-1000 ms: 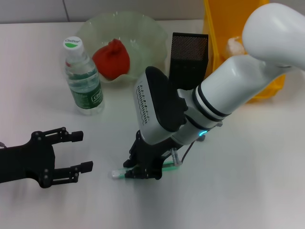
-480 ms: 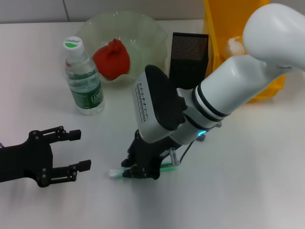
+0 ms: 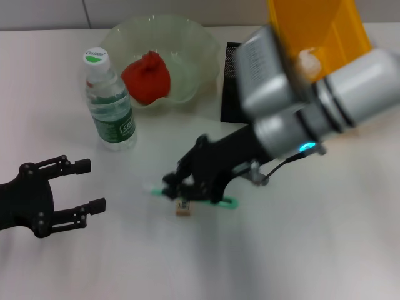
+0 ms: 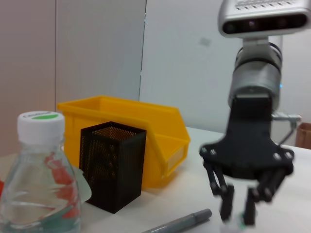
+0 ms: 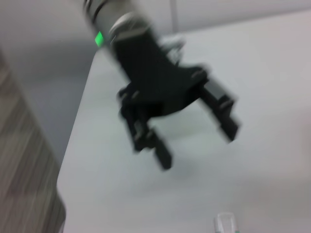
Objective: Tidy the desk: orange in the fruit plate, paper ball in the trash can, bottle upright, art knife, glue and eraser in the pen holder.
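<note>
My right gripper [image 3: 179, 188] is shut on the green art knife [image 3: 226, 203] and holds it tilted just above the table; the left wrist view shows it from the side [image 4: 238, 216]. A small tan eraser [image 3: 183, 209] lies right below it. The bottle [image 3: 110, 103] stands upright beside the fruit plate [image 3: 187, 47], which holds the reddish orange [image 3: 146, 76]. The black mesh pen holder [image 3: 230, 78] is partly hidden by my right arm. The paper ball [image 3: 307, 60] lies in the yellow trash can [image 3: 325, 28]. My left gripper [image 3: 92, 185] is open at the left edge. I cannot make out the glue.
In the left wrist view a grey pen-like rod [image 4: 179, 223] runs low over the table near the right gripper. The bottle [image 4: 38, 187], pen holder [image 4: 112, 165] and yellow trash can [image 4: 146, 128] stand close together at the back.
My right arm has swung up and back, carrying the art knife off the table. The eraser has come into view beneath it. My left gripper has drawn back to the left.
</note>
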